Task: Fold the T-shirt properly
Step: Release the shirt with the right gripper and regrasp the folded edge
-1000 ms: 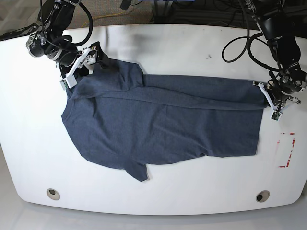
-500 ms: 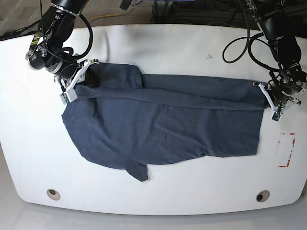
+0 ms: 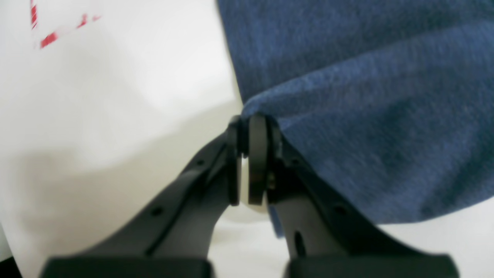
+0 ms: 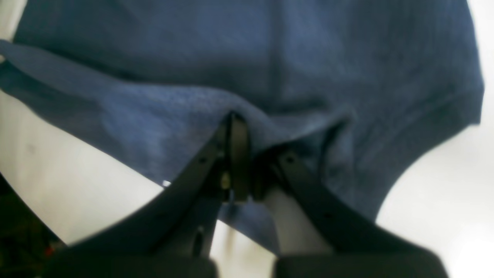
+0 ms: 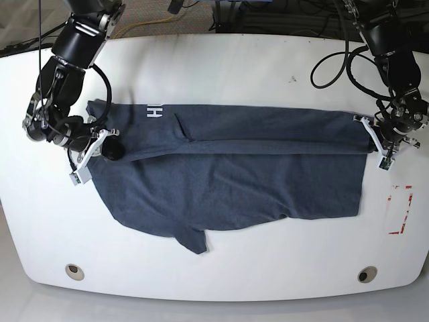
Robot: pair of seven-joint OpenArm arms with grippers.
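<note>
The dark slate-blue T-shirt [image 5: 234, 181] lies spread across the white table [image 5: 221, 60]. Its far edge is folded forward in a long band, and white lettering [image 5: 155, 112] shows at the band's left end. My right gripper [image 5: 108, 148] is at the shirt's left side, shut on a pinched fold of cloth. The right wrist view shows that gripper [image 4: 244, 127] with T-shirt cloth [image 4: 270, 58] bunched over its tips. My left gripper [image 5: 372, 137] is shut on the right end of the folded band. In the left wrist view this gripper [image 3: 247, 123] pinches the T-shirt [image 3: 366, 116] corner.
A red-marked rectangle [image 5: 400, 209] lies on the table right of the shirt, and its red marks [image 3: 46, 36] also show in the left wrist view. Two round holes [image 5: 75, 271] [image 5: 366, 274] sit near the front edge. Cables [image 5: 332, 64] hang at the back right.
My right gripper shut on the shirt's far left part and drew it toward the front, folding that part over and turning up the white lettering. The left arm has stayed put.
</note>
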